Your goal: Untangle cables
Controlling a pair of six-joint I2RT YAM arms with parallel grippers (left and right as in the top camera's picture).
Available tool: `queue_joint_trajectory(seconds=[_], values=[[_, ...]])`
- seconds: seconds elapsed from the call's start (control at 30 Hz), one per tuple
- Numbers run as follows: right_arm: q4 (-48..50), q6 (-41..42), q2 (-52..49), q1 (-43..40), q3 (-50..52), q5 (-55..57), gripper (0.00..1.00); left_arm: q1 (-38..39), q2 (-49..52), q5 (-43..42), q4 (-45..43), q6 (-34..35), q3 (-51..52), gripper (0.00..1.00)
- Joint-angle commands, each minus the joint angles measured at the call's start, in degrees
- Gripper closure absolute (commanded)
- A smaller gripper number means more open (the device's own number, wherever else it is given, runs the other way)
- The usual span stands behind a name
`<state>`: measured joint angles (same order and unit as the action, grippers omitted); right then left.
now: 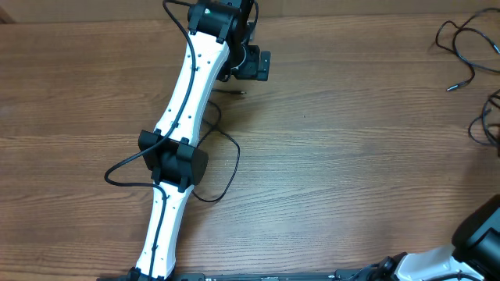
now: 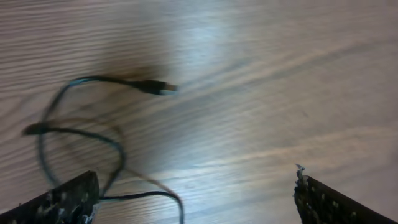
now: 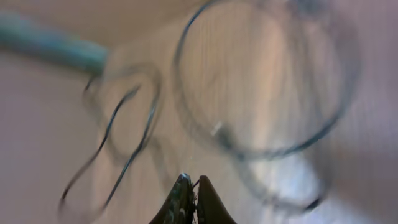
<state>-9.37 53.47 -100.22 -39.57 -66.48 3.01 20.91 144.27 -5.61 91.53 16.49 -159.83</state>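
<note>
A thin black cable lies on the wood table, its plug end point(image 2: 163, 88) ahead of my left gripper point(image 2: 196, 180). The cord loops back beside the left fingertip point(image 2: 84, 190). That gripper is open wide, above the table, holding nothing. In the overhead view it point(image 1: 254, 64) hovers at the far edge, with the plug point(image 1: 238, 91) just beside it. More cables point(image 1: 461, 43) lie loose at the far right, one ending in a small tip point(image 1: 451, 88). My right gripper point(image 3: 191, 180) is shut, with a thin strand pinched at its tips. Blurred loops of cable point(image 3: 261, 149) hang ahead of it.
The left arm point(image 1: 187, 101) stretches from the near edge up the table's left half, its own thicker black cable point(image 1: 117, 168) looping beside it. The right arm's base point(image 1: 476, 234) sits in the near right corner. A blurred teal bar point(image 3: 50, 43) crosses the right wrist view.
</note>
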Motion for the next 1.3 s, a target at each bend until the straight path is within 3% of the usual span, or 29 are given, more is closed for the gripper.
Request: queue_joint_trajectory(seconds=[0.0,0.13,0.27,0.47,0.5,0.63,0.73,0.93,1.07,1.27], values=[[0.5,-2.8,1.2,6.1,-1.2,-13.6,0.96,-1.7,-1.6,8.2,-0.1,4.9,-3.0,0.0],[2.2,-4.6,1.2,16.6,-1.2,-14.6,0.96,-4.9,-1.6,8.1,0.9,6.9,-7.0,0.0],[8.5,-13.4,1.1,31.9,-1.2,-11.7,0.96,-10.2,-1.6,7.5,4.7,7.2,-13.3,0.0],[9.8,-14.6,0.3,50.8,-1.2,-0.2,0.81,-17.1,-3.0,0.6,5.3,6.1,-17.1,0.0],[9.7,-14.6,-0.1,53.3,-1.2,-0.1,0.76,-18.0,-3.4,-0.2,5.3,6.0,-17.1,0.0],[8.9,-14.6,-2.3,61.3,-1.2,-0.6,0.3,-20.3,-4.2,-1.5,5.3,5.7,-17.1,0.0],[9.0,-19.3,-3.3,65.6,-1.2,-5.3,0.12,-21.0,-4.5,-1.4,5.3,4.7,-17.1,0.0],[11.0,-41.1,-6.4,73.6,-1.2,-12.2,0.07,-21.0,-4.5,-1.3,5.3,2.6,-17.1,0.0],[16.2,-55.3,-13.6,78.2,-1.2,-12.2,0.06,-21.0,-4.5,-1.5,5.3,1.4,-17.1,0.0],[19.8,-56.2,-21.2,79.1,-1.2,-18.8,0.03,-21.0,-4.5,-1.5,5.3,1.2,-17.1,0.0]])
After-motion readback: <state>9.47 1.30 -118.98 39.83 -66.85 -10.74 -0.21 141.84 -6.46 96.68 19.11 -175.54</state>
